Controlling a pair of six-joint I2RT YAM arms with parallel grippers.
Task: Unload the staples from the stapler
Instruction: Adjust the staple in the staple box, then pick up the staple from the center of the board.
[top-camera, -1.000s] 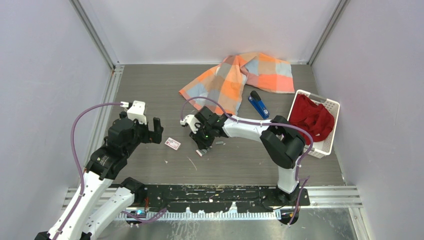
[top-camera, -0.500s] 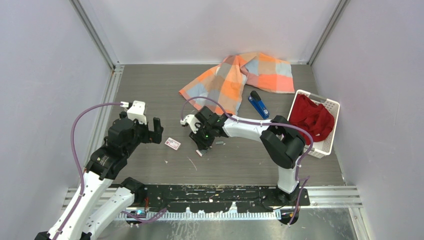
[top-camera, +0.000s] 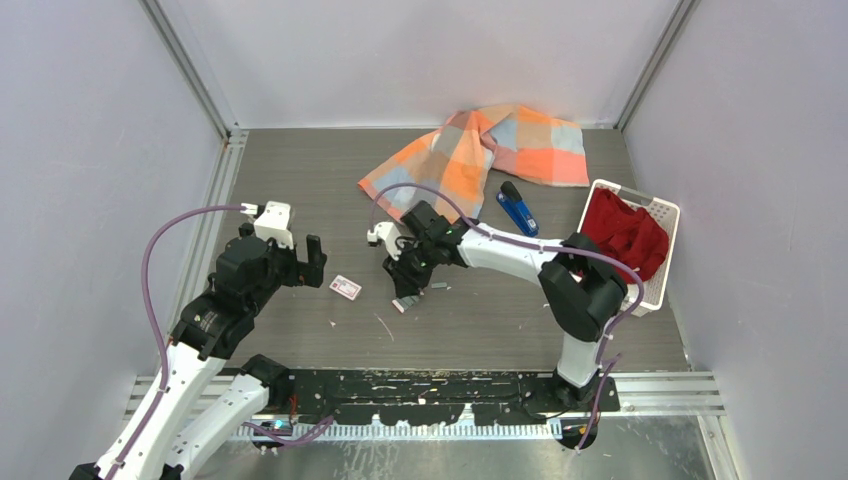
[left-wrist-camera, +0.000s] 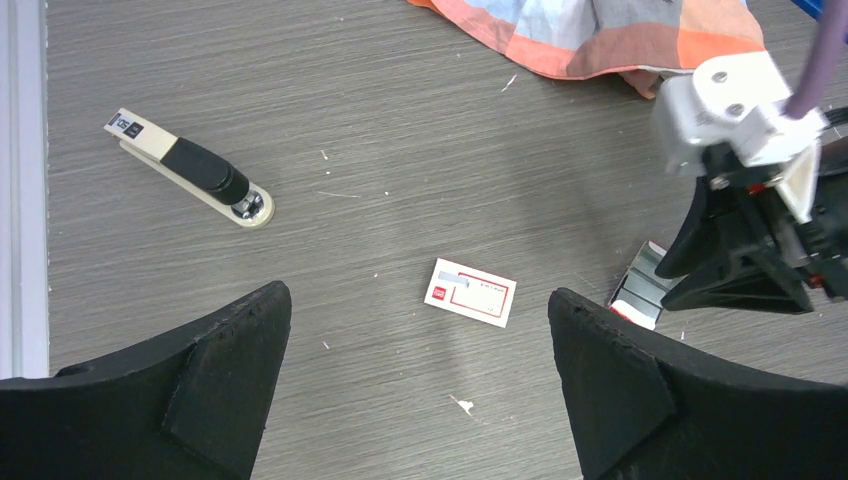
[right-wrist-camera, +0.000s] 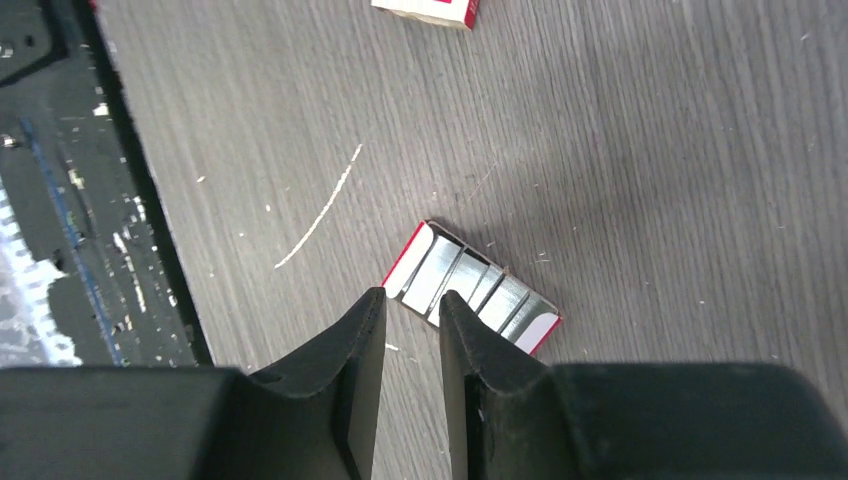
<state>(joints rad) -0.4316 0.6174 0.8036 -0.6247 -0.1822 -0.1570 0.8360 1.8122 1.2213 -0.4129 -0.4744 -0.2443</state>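
just beyond the nearly closed right jaws (right-wrist-camera: 405, 315), staples (right-wrist-camera: 470, 285) in an open tray, left jaws (left-wrist-camera: 415, 375) wide apart

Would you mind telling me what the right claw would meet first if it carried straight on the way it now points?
Probably the open tray of staples: the right claw, nearly closed and empty, points down at its near edge. Depth is unclear, so it might touch the bare table beside it.
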